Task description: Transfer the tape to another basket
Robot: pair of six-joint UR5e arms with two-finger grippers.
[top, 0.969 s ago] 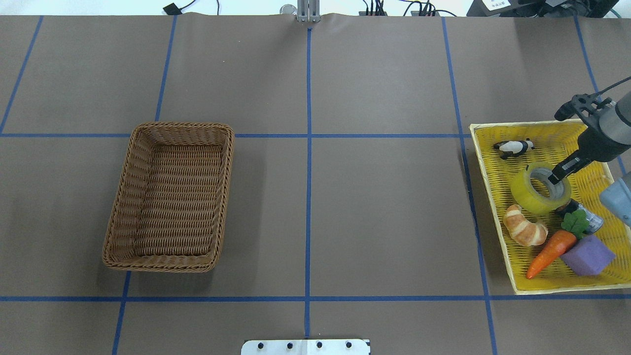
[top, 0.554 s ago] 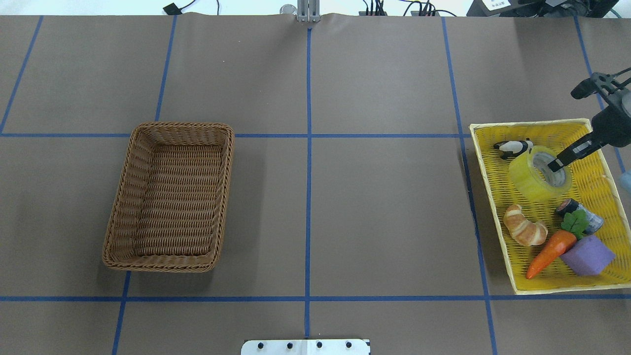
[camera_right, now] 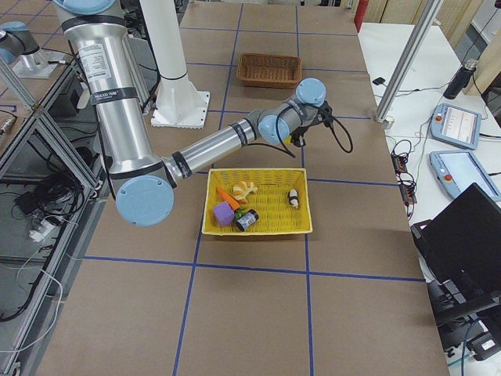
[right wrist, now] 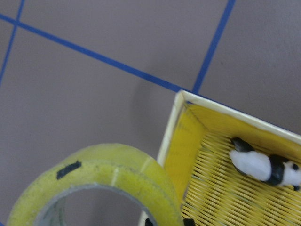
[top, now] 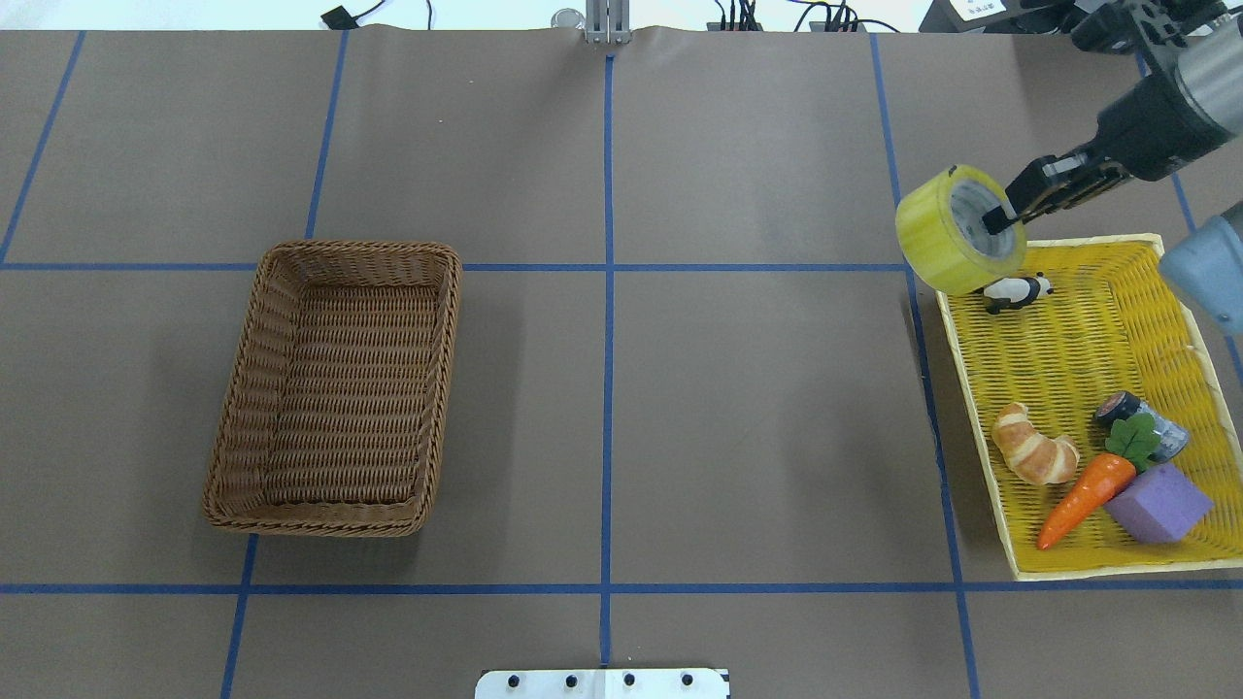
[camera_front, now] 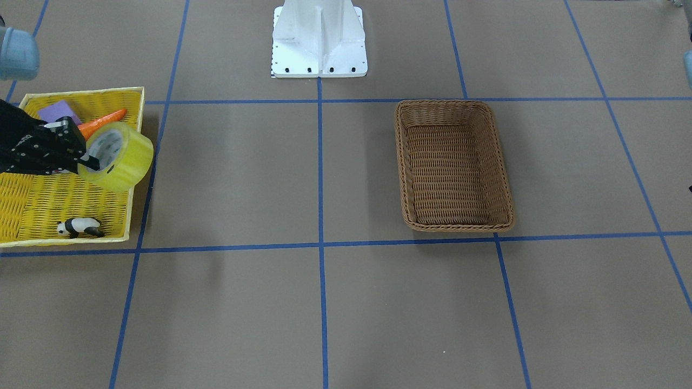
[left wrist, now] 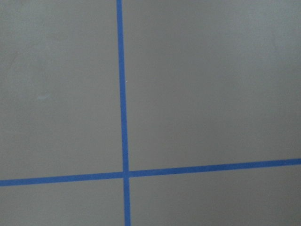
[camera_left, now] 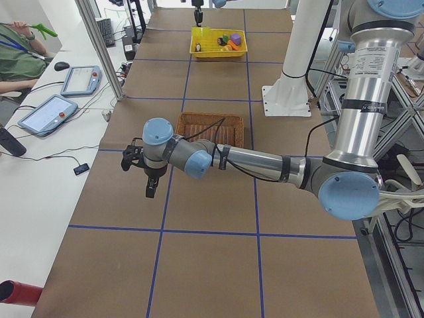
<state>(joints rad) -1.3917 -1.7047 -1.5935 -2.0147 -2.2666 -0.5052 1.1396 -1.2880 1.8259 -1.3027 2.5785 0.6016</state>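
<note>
My right gripper (top: 1000,218) is shut on the tape (top: 950,233), a wide yellowish-green roll with a grey-white core. One finger is inside the core. The roll hangs tilted in the air above the far left corner of the yellow tray (top: 1068,340). It also shows in the front view (camera_front: 116,156) and the right wrist view (right wrist: 108,179). The brown wicker basket (top: 335,388) stands empty on the left half of the table, far from the tape. My left gripper (camera_left: 151,189) shows only in the exterior left view, and I cannot tell its state.
The yellow tray holds a toy panda (top: 1015,289), a croissant (top: 1032,456), a carrot (top: 1083,495), a purple block (top: 1156,503) and a small silver cylinder (top: 1141,422). The robot's white base plate (camera_front: 319,38) is at the table's near edge.
My right gripper has lifted the tape out of the yellow tray and carried it up and toward the tray's far left corner, past the panda.
</note>
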